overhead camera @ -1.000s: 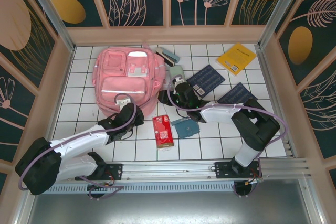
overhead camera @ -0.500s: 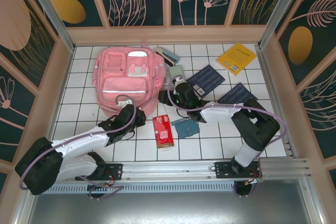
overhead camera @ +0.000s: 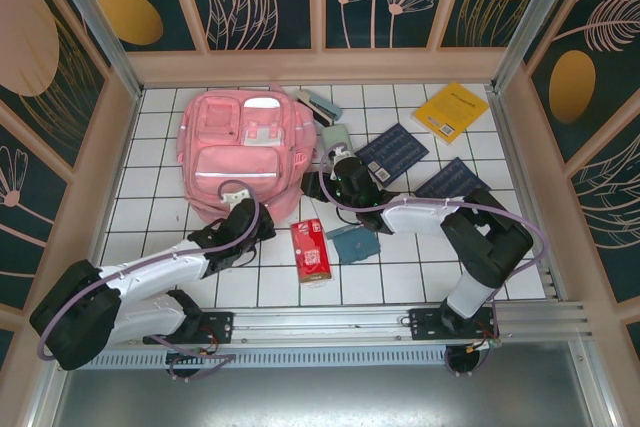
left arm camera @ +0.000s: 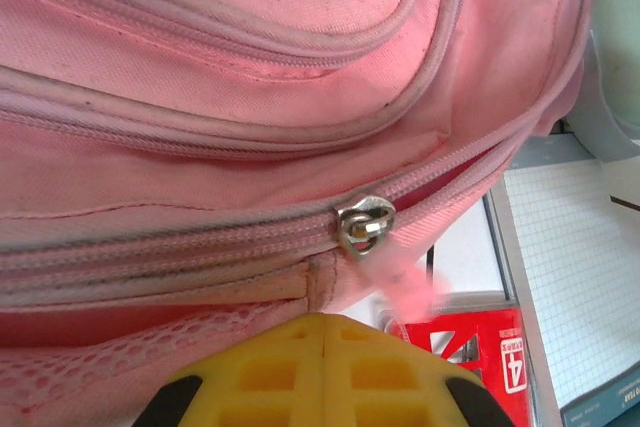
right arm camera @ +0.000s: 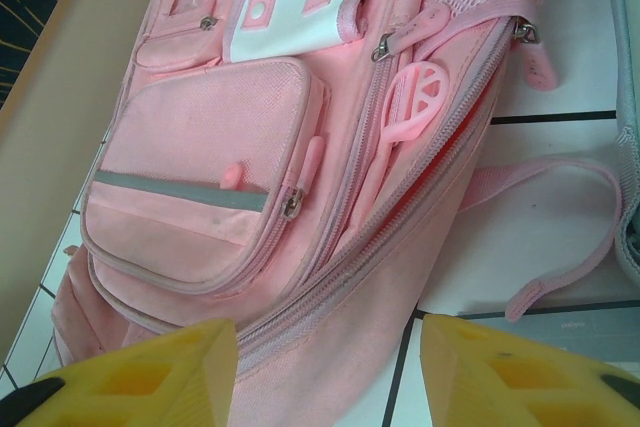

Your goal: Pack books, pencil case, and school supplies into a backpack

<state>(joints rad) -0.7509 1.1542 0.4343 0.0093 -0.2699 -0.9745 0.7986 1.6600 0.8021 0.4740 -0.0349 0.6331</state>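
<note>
One pink backpack (overhead camera: 245,152) lies back-left on the surface (overhead camera: 440,252); one yellow book (overhead camera: 451,110) and two navy books (overhead camera: 393,150) lie to its right. The left gripper (left arm camera: 322,339) has its jaws closed by the zipper (left arm camera: 365,225). The right gripper (right arm camera: 328,342) has its jaws part open.

White-and-black arms (overhead camera: 150,272), lilac cables (overhead camera: 541,230), yellow fingertips (left arm camera: 320,372)

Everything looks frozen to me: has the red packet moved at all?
No. The red packet still lies on the same white tiles, beside the teal square.
</note>
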